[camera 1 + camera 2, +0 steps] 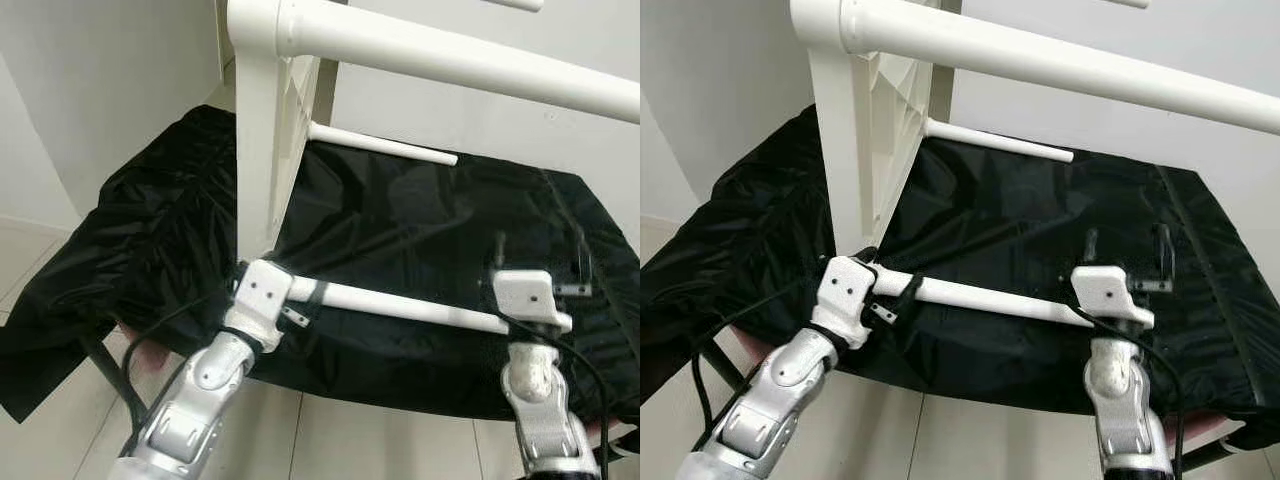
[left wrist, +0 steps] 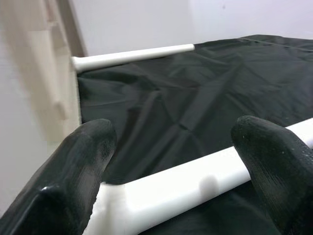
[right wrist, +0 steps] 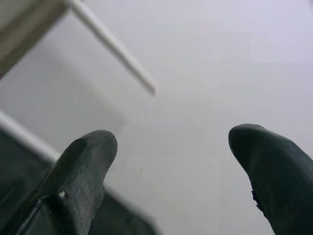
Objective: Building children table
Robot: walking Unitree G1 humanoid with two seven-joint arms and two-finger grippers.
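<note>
Black cloth (image 1: 420, 250) beside white wall (image 1: 90, 90)

A room in a home: plain white walls (image 1: 90, 90), pale floor tiles (image 1: 30, 250) at 8 o'clock, and a black cloth (image 1: 400, 230) spread over a low stand.

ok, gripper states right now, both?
Left gripper: jaws open in front of the lower table leg.
Right gripper: jaws open, holding nothing.

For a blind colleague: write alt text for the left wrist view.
The left gripper is open, its black fingers in front of a white table leg lying over black cloth. Behind, a second leg sticks out from the white tabletop standing on edge.
</note>
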